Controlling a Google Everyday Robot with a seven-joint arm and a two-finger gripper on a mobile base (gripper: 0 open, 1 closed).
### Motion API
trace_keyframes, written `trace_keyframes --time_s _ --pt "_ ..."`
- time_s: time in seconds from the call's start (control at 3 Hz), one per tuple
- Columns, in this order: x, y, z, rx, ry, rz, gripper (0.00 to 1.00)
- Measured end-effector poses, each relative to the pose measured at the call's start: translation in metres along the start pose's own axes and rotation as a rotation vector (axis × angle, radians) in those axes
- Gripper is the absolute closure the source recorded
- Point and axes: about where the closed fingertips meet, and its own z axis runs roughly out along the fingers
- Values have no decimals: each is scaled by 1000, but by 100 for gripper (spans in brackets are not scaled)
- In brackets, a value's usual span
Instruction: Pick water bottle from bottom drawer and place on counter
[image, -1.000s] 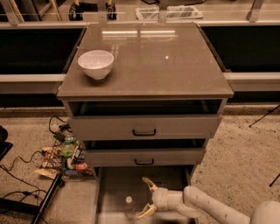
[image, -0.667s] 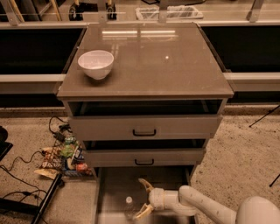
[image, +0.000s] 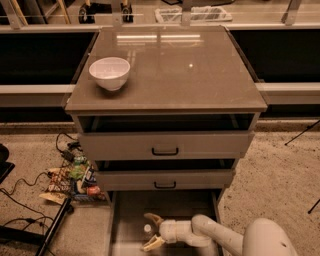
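Note:
The bottom drawer (image: 185, 200) is pulled out at the foot of the cabinet, showing a plain grey floor. The water bottle (image: 147, 229) stands in it near the front left; only its white cap and clear top show. My gripper (image: 150, 231) reaches into the drawer from the right, open, with one tan finger behind the bottle and one in front of it. The counter (image: 200, 75) is the glossy grey-brown cabinet top above.
A white bowl (image: 109, 73) sits on the counter's left side. The two upper drawers with black handles (image: 165, 151) are slightly open. A pile of snack packets (image: 75, 177) and cables lies on the floor to the left. A black stand leg is at the lower left.
My gripper has moved left inside the bottom drawer, so its open fingers now straddle the bottle. The bottle has not moved.

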Motion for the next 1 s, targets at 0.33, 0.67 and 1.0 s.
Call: trace_keyframes --time_s 0.33,0.67,1.0 --pt "18 1 15 -10 -9 38 42" --pt "29 2 17 9 -17 76 65" --pt "20 0 6 61 -44 112 88"
